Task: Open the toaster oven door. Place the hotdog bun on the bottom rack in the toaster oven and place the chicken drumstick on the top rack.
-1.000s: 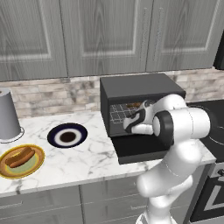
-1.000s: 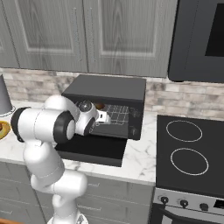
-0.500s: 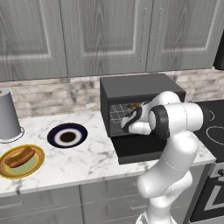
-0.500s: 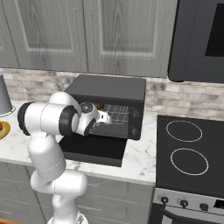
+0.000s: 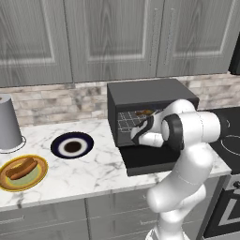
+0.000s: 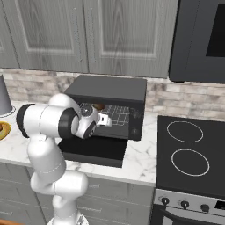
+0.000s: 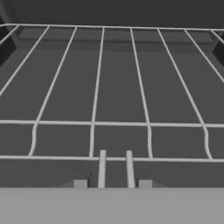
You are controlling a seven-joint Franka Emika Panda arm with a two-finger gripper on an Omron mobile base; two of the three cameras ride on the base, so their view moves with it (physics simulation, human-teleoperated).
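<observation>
The toaster oven (image 5: 145, 91) (image 6: 110, 90) stands on the counter with the toaster oven door (image 5: 145, 159) (image 6: 92, 149) folded down flat. The chicken drumstick (image 5: 144, 112) (image 6: 99, 106) lies on the top rack (image 5: 129, 118). My gripper (image 5: 135, 136) (image 6: 110, 119) (image 7: 116, 168) is at the oven mouth, level with the bottom rack (image 7: 118, 87). Its fingertips (image 7: 101, 168) stand apart at that rack's front wire. The hotdog bun (image 5: 21, 168) rests on a yellow plate (image 5: 40, 176) at the counter's left end.
A dark blue plate (image 5: 71, 146) lies left of the oven, and a grey cylinder (image 5: 9, 123) stands at the far left. The black stovetop (image 6: 189, 149) is to the oven's right, with a built-in microwave (image 6: 197, 39) above. Cabinets hang overhead.
The jaws are still open at the lower rack's front wire. The hand has stayed at the oven mouth while the elbow shifted slightly.
</observation>
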